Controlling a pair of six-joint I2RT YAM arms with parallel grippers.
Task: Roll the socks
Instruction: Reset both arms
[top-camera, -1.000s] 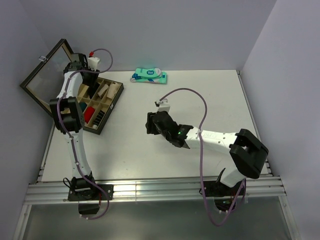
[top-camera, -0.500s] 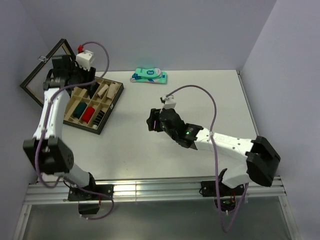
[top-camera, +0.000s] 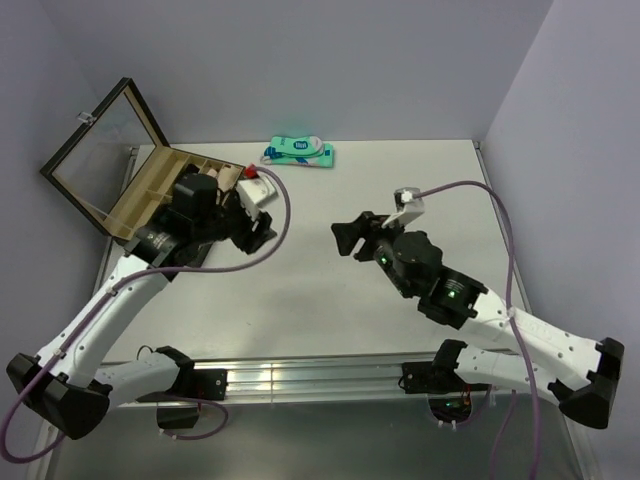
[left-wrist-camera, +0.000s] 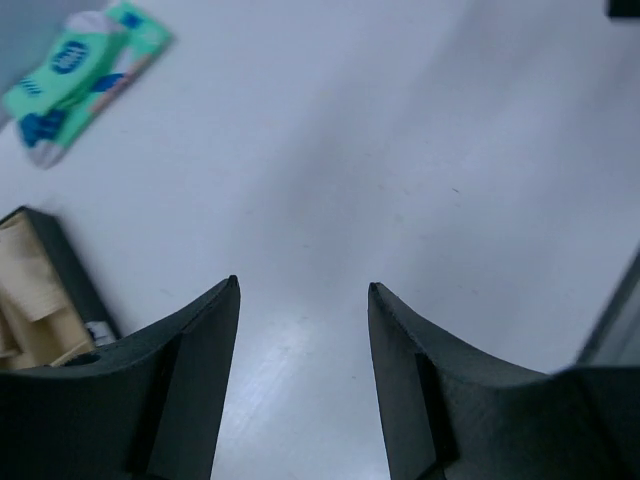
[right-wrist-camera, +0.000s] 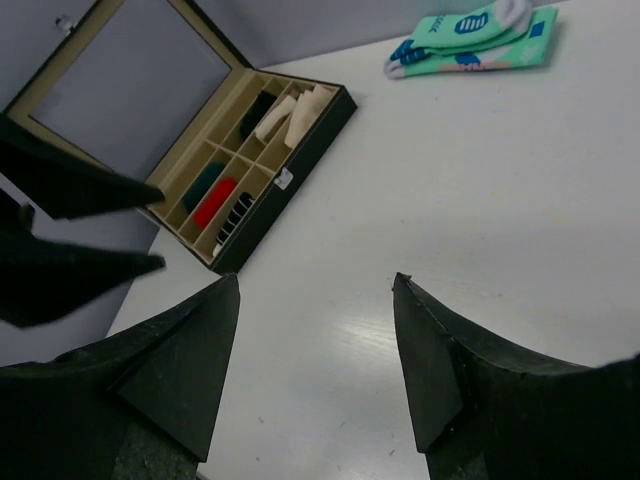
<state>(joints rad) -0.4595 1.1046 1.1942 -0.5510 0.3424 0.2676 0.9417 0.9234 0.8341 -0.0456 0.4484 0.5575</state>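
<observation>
Overhead, the left arm (top-camera: 195, 205) behind its spread fingers (top-camera: 262, 236) hides half the box (top-camera: 150, 185).

table (top-camera: 400, 170) white | packaged pair (top-camera: 298, 152) teal-green and white, blue print | box (right-wrist-camera: 318, 133) black — beige inside | red roll (right-wrist-camera: 215, 203), teal roll (right-wrist-camera: 203, 183) in it | cable (top-camera: 288, 208) purple

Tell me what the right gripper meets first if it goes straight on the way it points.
Probably the bare table top, short of the compartment box. The right gripper, open and empty, tilts down toward it. Depth is hard to judge.
</observation>
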